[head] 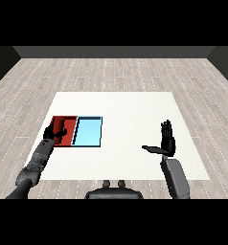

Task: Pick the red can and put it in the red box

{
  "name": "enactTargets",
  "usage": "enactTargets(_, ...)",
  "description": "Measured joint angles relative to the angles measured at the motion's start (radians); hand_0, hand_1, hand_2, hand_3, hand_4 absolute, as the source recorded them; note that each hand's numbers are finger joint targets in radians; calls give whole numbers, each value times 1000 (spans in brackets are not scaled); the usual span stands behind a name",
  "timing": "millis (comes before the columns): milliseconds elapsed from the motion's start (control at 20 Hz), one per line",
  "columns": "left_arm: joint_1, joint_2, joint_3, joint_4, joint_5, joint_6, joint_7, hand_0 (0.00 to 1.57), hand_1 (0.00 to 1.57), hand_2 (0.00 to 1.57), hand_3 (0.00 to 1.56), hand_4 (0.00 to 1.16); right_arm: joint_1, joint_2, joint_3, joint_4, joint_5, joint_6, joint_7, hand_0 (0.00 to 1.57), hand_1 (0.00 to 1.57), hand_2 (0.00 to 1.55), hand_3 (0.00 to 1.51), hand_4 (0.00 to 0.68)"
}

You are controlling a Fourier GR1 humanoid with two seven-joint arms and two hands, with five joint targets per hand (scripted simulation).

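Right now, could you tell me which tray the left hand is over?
The red tray, the outer one; the light blue tray beside it has no left hand over it.

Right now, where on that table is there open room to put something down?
The widest bare patch lies between the light blue tray and the right hand. The white table is also bare behind both trays. It is crowded at the red tray, where the left hand sits.

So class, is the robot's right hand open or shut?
Open: the right hand is raised above the white table, fingers straight, thumb out sideways, holding nothing.
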Motion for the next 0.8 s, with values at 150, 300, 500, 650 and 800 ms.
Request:
enactTargets(150,-22,-6,21,50,10,-15,-4,714,714,696,0,505,12,0,0,-12,3,6,-16,0,0,0,0,0)
enactTargets(300,-28,7,2,95,-15,-76,-9,0,0,0,0,644,12,9,4,-23,0,9,-17,0,0,0,0,0)
enactTargets(500,-64,17,-53,154,-78,-115,57,0,0,0,0,0,12,8,0,-23,-3,24,-33,0,0,0,0,0)
enactTargets(650,-90,28,-72,182,-102,-146,112,0,0,0,0,0,10,9,1,-31,-6,30,-25,0,0,0,0,0)
enactTargets(800,-107,27,-56,184,-88,-147,146,0,0,0,0,0,6,9,0,-26,-6,42,-31,0,0,0,0,0)
